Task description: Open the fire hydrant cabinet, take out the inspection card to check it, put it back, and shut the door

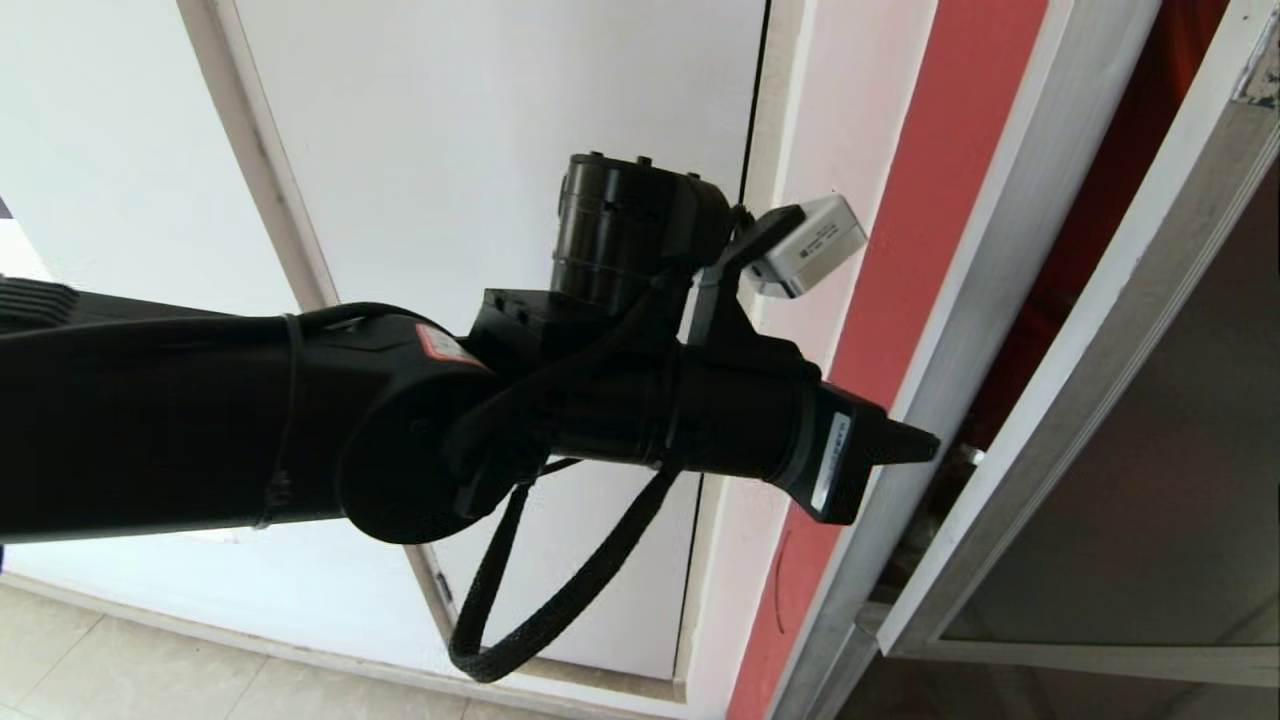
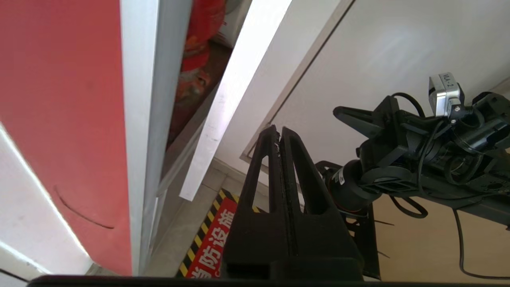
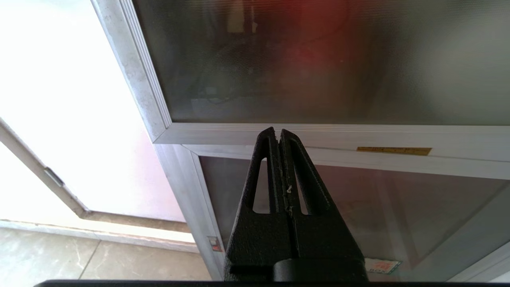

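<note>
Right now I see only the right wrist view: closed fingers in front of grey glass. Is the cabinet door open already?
Observer: Yes, it is ajar. In the head view the door stands away from the frame of the fire hydrant cabinet, with a dark gap between them.
Operator: Where is the left gripper?
Observer: The left gripper points at that gap, beside the edge of the cabinet frame. I cannot tell if it touches.
Operator: Is it open?
Observer: No. The left wrist view shows its fingers pressed together, with nothing held.
</note>
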